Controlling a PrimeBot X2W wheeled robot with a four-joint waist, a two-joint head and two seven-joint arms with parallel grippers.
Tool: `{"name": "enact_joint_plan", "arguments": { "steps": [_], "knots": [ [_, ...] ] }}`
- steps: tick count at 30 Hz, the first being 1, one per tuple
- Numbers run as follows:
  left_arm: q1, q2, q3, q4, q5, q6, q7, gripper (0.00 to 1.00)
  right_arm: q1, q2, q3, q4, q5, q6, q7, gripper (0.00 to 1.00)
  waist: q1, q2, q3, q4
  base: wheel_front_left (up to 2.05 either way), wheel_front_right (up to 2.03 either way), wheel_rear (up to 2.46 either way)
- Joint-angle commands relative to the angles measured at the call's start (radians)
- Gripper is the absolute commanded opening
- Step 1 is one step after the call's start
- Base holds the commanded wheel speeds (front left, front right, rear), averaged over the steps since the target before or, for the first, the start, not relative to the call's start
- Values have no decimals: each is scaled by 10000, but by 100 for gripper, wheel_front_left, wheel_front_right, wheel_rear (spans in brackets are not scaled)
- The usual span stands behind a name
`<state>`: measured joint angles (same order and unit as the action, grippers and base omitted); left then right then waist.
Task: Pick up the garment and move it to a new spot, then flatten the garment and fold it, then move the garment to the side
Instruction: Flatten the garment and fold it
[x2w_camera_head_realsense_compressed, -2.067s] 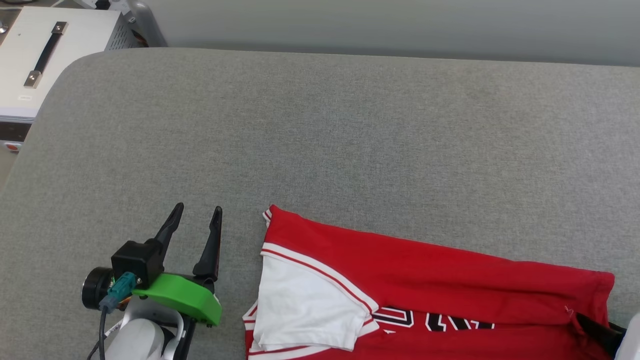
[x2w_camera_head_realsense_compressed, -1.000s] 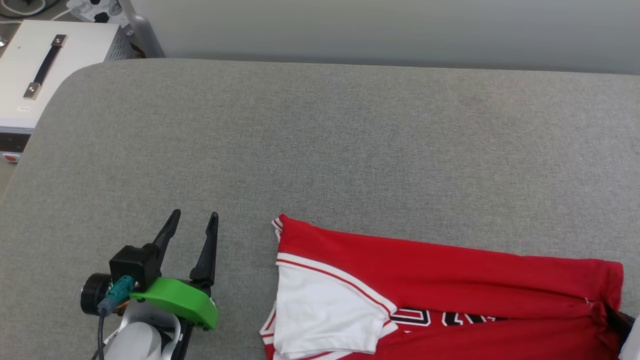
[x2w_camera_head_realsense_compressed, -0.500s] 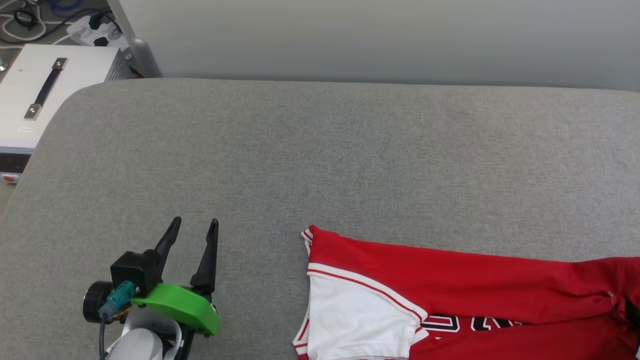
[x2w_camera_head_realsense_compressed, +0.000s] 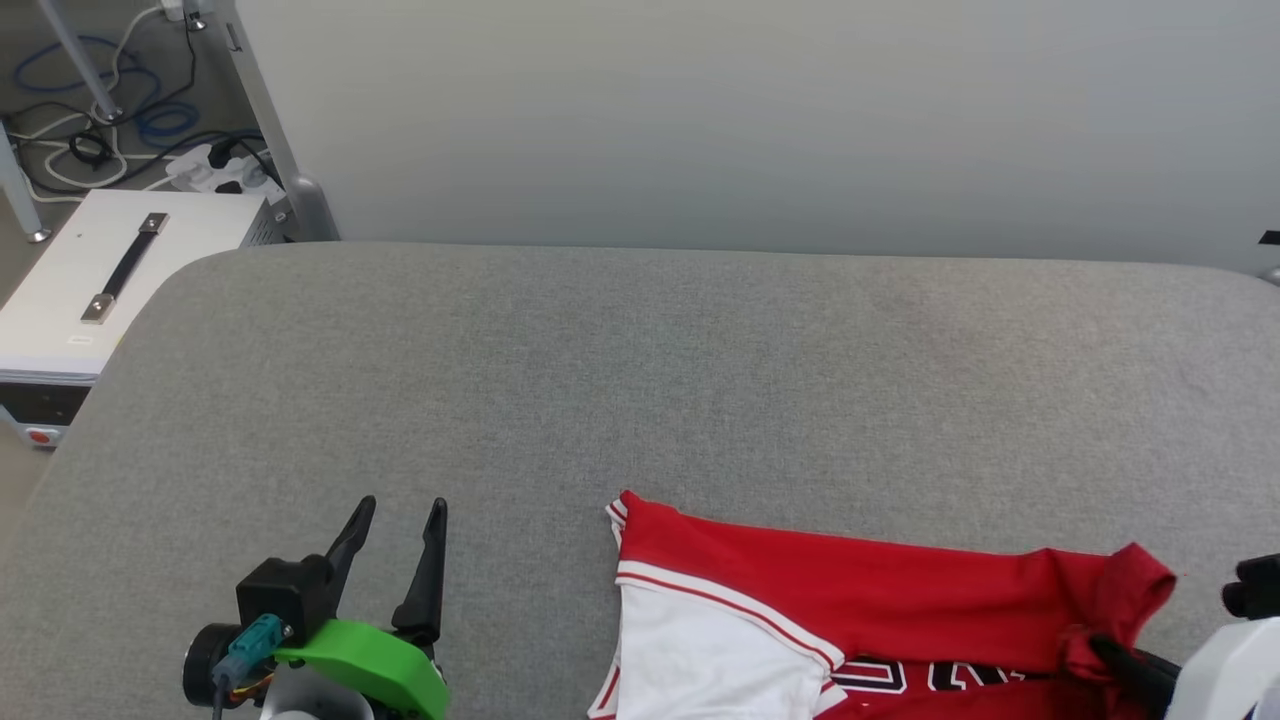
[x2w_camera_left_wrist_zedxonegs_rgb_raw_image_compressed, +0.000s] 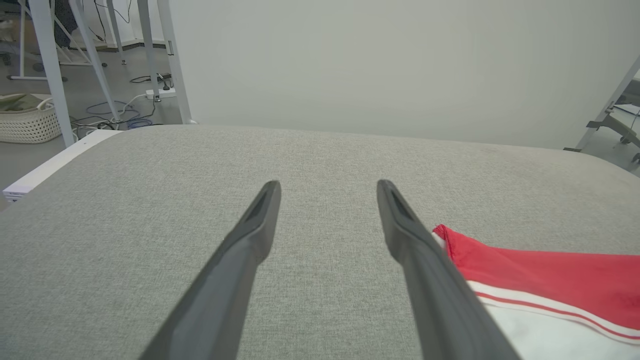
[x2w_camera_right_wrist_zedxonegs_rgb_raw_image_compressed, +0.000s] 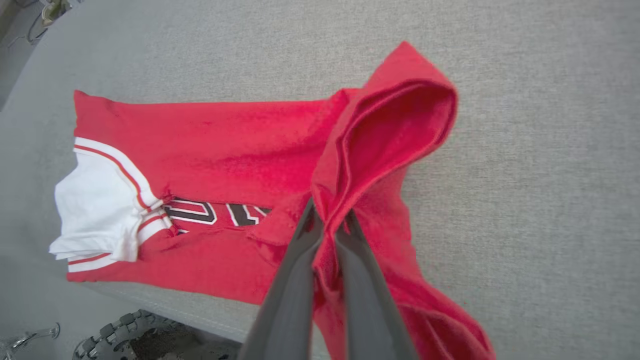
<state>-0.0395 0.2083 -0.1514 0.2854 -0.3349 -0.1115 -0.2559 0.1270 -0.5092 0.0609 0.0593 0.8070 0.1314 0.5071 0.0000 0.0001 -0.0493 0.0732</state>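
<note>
At the desk's (x2w_camera_head_realsense_compressed: 640, 380) near edge the right gripper (x2w_camera_right_wrist_zedxonegs_rgb_raw_image_compressed: 327, 220) pinches the garment's (x2w_camera_right_wrist_zedxonegs_rgb_raw_image_compressed: 225, 135) bunched red end; the left gripper's (x2w_camera_head_realsense_compressed: 401, 506) fingers stand apart, empty.

I'm seeing bright, even, diffuse light in all views, throwing only faint soft shadows. In my right wrist view the garment (x2w_camera_right_wrist_zedxonegs_rgb_raw_image_compressed: 225, 140) is glowing oversaturated red, and lines near the frame edges are bending.

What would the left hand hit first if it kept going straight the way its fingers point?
Nothing close: the open left hand points across the grey cushion, the garment off to its right. Past the far edge stands the pale wall, probably met first, though depth is unclear.
</note>
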Motion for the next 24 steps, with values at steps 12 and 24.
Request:
{"name": "enact_joint_plan", "arguments": {
  "steps": [12, 24],
  "knots": [
    [54, -123, 350, -85, -46, -104, -59, 100, -538, 2719, 586, -1410, 32, -7, 1676, 0, 0, -1, 136, 618, 0, 0, 0],
    [-205, -139, 510, 66, -220, -147, -59, 100, -1359, 4487, 1696, -726, -704, -7, 1812, 0, 0, -1, 407, 1348, 0, 0, 0]
  ]
}}
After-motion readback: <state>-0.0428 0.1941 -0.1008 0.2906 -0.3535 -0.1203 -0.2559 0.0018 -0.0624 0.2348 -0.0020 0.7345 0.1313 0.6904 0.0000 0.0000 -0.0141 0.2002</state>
